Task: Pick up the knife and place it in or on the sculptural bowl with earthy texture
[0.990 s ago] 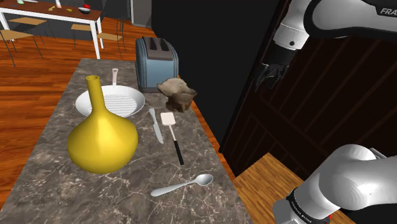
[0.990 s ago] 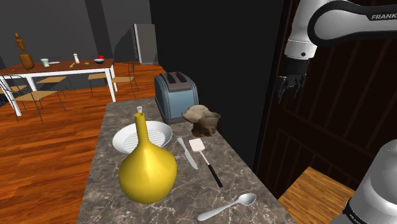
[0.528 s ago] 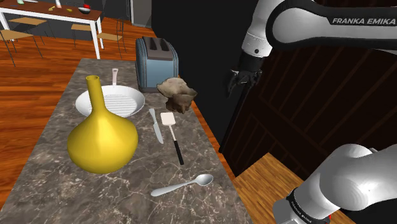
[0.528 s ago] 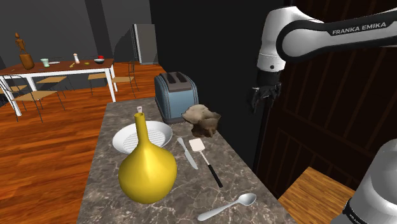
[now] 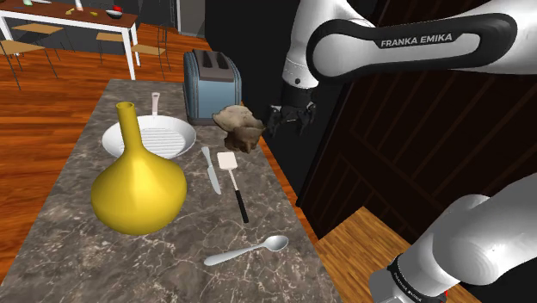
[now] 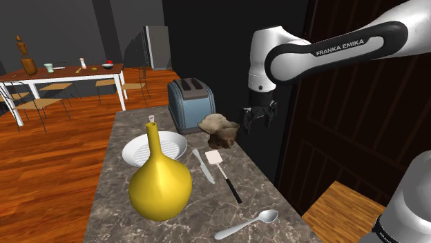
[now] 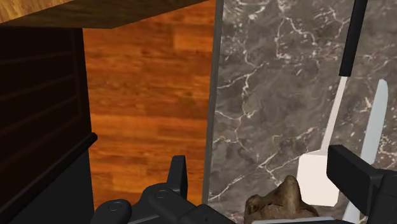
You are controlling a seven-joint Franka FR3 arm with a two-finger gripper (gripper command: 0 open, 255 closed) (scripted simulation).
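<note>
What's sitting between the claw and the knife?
In the shoulder view, the lumpy brown bowl sits between the open claw and the knife.

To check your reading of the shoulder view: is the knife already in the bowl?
No, the knife lies flat on the counter beside the spatula, apart from the bowl.

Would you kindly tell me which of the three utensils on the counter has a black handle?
The spatula, with its white blade; the knife beside it and the spoon are grey all over.
</note>
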